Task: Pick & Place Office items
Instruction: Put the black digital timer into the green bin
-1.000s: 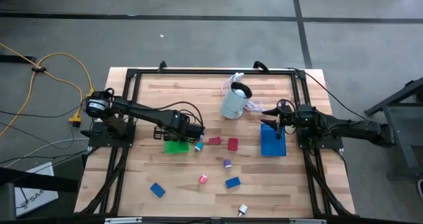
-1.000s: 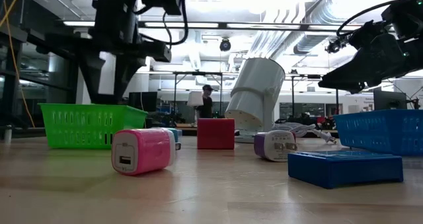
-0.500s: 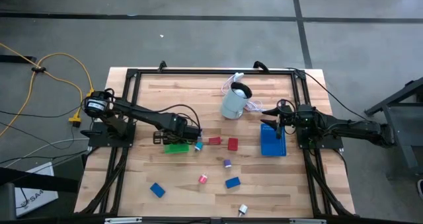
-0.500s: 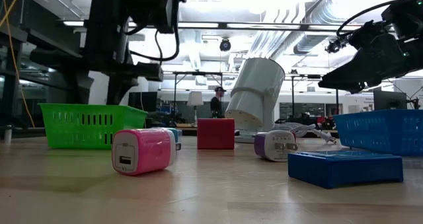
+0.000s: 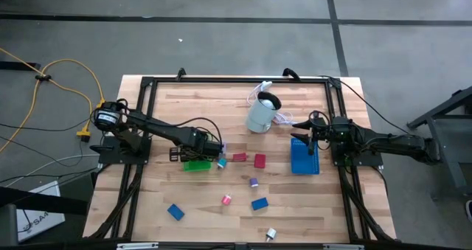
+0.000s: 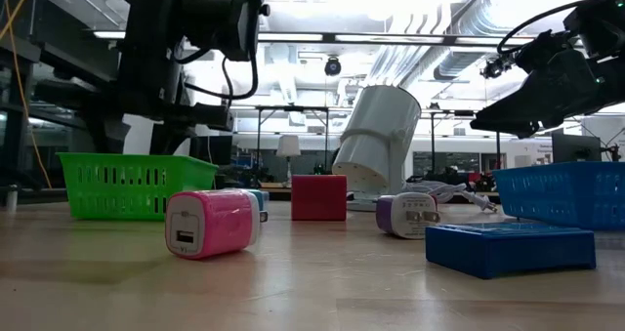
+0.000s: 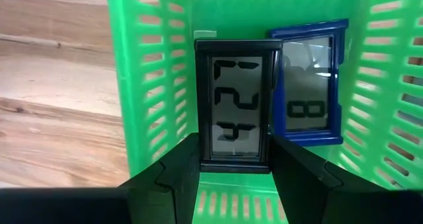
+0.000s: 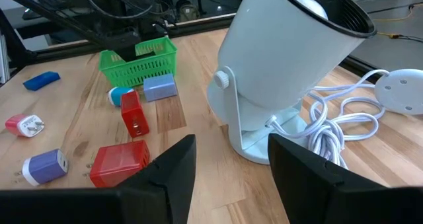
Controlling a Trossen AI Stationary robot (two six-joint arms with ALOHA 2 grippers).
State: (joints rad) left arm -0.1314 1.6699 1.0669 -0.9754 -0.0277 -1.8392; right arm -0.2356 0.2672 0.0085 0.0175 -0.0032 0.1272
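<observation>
Lowering into the green slatted plastic basket (image 5: pixel 196 164), the left gripper (image 7: pixel 234 164) still grasps a black-framed clock (image 7: pixel 238 105); a blue one (image 7: pixel 307 85) is in, many items remain.

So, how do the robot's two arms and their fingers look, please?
Both arms are dark, slim and jointed, with black cables looping along them. The left gripper and right gripper each have two broad, matte black fingers. The left arm's base carries a round silver-grey part.

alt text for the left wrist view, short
The left gripper holds a black-framed digital clock upright inside the green tray, its two dark fingers on either side. A blue-framed clock stands beside it in the tray; wooden table shows alongside.
</observation>
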